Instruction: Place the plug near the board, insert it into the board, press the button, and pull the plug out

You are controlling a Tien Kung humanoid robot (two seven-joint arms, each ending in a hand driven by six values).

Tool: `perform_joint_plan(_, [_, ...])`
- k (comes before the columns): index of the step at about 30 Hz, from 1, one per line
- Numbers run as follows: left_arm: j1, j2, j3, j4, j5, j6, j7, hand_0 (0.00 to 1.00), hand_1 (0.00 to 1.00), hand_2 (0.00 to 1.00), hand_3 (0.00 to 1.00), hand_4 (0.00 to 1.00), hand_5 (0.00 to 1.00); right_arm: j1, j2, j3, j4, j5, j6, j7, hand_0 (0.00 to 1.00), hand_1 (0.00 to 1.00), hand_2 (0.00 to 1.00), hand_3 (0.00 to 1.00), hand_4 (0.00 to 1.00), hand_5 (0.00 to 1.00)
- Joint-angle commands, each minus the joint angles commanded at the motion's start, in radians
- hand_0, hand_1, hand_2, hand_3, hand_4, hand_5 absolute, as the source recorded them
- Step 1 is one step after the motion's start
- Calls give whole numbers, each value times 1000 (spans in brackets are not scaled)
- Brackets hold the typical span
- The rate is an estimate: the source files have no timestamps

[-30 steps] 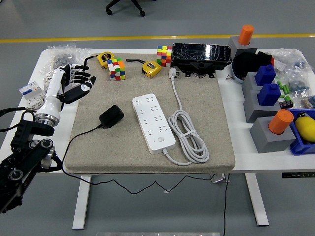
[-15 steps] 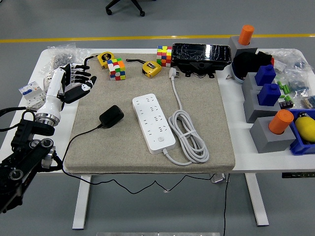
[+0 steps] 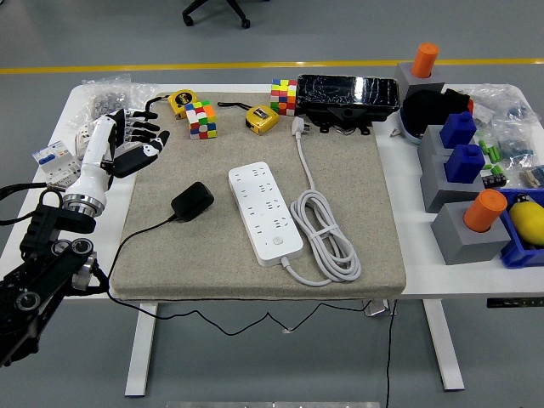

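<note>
My left hand [image 3: 136, 144]: raised at mat's left edge, fingers spread, holding nothing.
Black plug [image 3: 193, 201]: free on mat [image 3: 357, 170], near power strip [image 3: 264, 212].

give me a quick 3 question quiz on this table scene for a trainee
1. True or false: the black plug is already inserted in the white power strip.
2. Which robot hand is in view? A) left B) right C) both
3. Fill in: the power strip lies on the beige ____.

Key:
1. False; the plug lies on the mat, left of the strip and apart from it.
2. A; the left hand hovers open at the mat's far left corner.
3. mat
</note>
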Motion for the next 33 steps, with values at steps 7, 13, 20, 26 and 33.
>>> perform_joint_plan(7, [7,-1,2,-1,0,-2,3,503,521,527,580,756,189,-4,-2,3,2,-2,-1,0,577,635,625,551,891,421])
perform_joint_plan(13, [11,-7,-1,-6,0,-3,4,501,521,527,581,756,189,-8,2,9,3,-4,-1,0,576,635,625,552,892,421])
perform_joint_plan(20, [9,-6,-3,-9,-2,-4,6,503,520,527,580,756,189,-7,14,26,-3,-8,1,0,576,635,625,552,892,420])
perform_joint_plan(26, [17,-8,-7,-13,-2,-5,8,504,520,527,580,756,189,-13,13,28,-4,-10,0,-1,576,635,625,552,891,420])
perform_joint_plan(33, [21,-1,-5,-18,-4,-6,9,502,520,527,580,756,189,-14,19,33,-2,-13,1,-1,577,634,625,552,891,420])
